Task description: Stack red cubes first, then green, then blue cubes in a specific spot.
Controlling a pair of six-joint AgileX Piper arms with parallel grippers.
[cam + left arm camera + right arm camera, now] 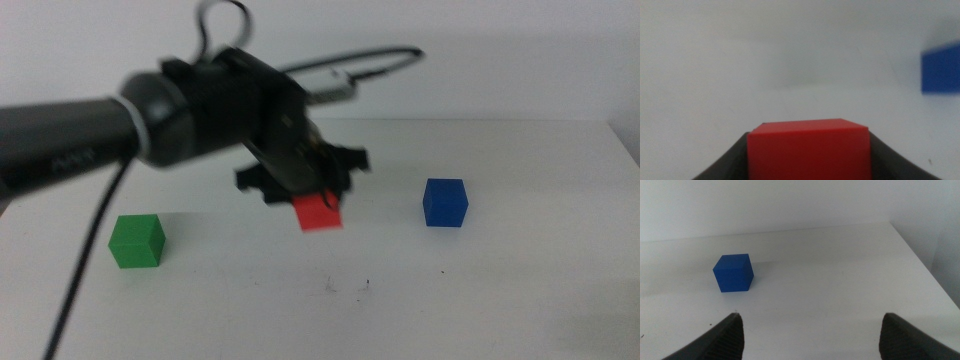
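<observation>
The left gripper point(318, 200) clamps the red cube point(319, 212) above bare white table point(400, 300); the right gripper point(810, 335) waits, jaws apart.

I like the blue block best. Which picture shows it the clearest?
The right wrist view: the blue cube sits whole and sharp there. The middle view shows it whole but smaller; the left wrist view catches only a blurry cut-off part.
</observation>
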